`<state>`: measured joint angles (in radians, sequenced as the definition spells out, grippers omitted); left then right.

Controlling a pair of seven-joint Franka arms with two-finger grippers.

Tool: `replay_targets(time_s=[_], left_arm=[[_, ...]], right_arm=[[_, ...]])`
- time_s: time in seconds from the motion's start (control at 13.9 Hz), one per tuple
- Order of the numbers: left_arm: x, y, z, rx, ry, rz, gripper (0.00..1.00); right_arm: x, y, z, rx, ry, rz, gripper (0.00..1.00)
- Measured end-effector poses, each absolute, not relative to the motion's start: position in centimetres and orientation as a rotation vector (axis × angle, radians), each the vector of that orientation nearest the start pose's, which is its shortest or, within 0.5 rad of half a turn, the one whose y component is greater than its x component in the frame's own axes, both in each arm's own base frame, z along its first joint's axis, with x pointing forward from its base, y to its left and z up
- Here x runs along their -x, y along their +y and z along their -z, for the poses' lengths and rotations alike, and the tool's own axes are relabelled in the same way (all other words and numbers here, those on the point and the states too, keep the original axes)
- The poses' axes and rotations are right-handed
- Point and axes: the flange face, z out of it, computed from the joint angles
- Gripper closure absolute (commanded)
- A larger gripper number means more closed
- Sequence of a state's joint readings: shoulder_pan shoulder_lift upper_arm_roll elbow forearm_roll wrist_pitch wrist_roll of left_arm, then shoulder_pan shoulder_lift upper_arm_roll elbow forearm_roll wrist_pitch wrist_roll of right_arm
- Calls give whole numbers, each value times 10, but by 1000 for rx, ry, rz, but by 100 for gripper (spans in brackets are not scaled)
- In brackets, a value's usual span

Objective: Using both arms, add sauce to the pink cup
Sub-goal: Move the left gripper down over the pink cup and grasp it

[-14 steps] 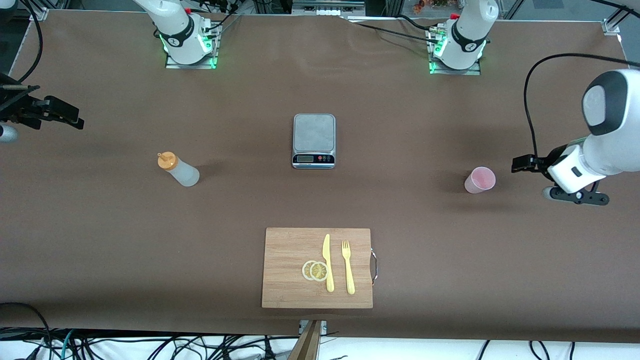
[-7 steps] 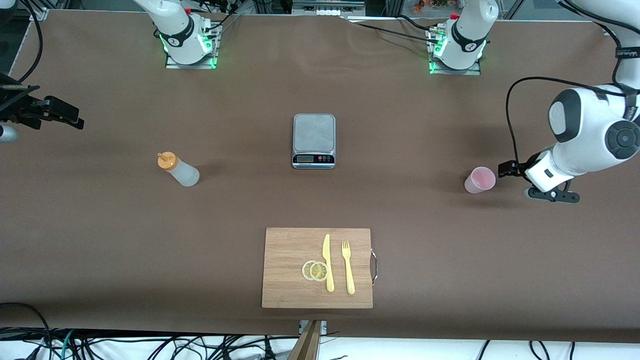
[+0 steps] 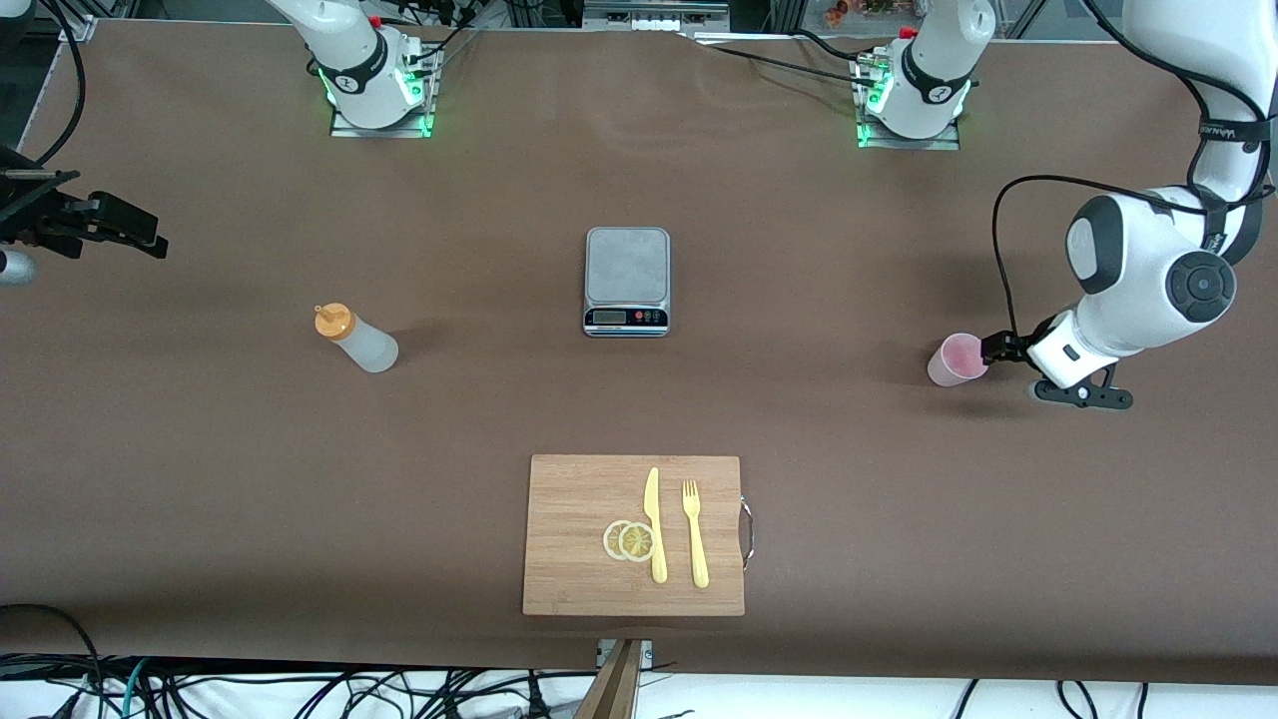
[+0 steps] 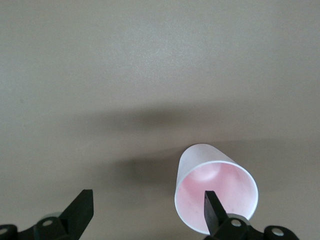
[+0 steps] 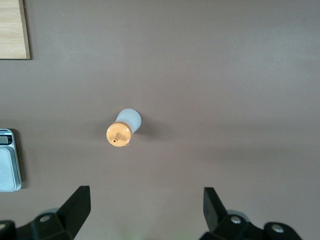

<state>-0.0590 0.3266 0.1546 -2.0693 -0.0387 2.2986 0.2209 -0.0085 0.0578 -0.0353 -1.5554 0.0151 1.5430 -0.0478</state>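
While the brown table carries everything here, the move at hand turns on its left-arm end, where the left arm reaches down toward the pink cup. That arm is plainly the nearer one to the cup. Its left gripper is low and just beside the cup, on the side toward the table's left-arm edge, fingers spread wide and holding nothing. From the left wrist view the cup sits off centre in the opening, right against one finger, with the other finger standing well clear; the rim is upright and round, and the cup looks empty inside. I judge the gripper needs to shift sideways before it can close squarely around the wall.

Near the table's middle stands a grey scale, and a wooden board lies at the edge nearest the front camera.

Toward the right-arm end, the sauce bottle stands upright, orange cap on. The right gripper waits high by that edge, wide open and empty.
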Motion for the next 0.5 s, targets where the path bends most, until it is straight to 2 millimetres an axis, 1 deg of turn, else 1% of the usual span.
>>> replay_targets(time_s=[0.14,0.5], left_arm=[[-575,53,-260,3127,161,-162,3],[-569,53,-251,3134,150,-192,5]], right_arm=[[-568,-23,-597,3123,-6,-109,0],[-568,-23,-597,3123,-6,-109,0]])
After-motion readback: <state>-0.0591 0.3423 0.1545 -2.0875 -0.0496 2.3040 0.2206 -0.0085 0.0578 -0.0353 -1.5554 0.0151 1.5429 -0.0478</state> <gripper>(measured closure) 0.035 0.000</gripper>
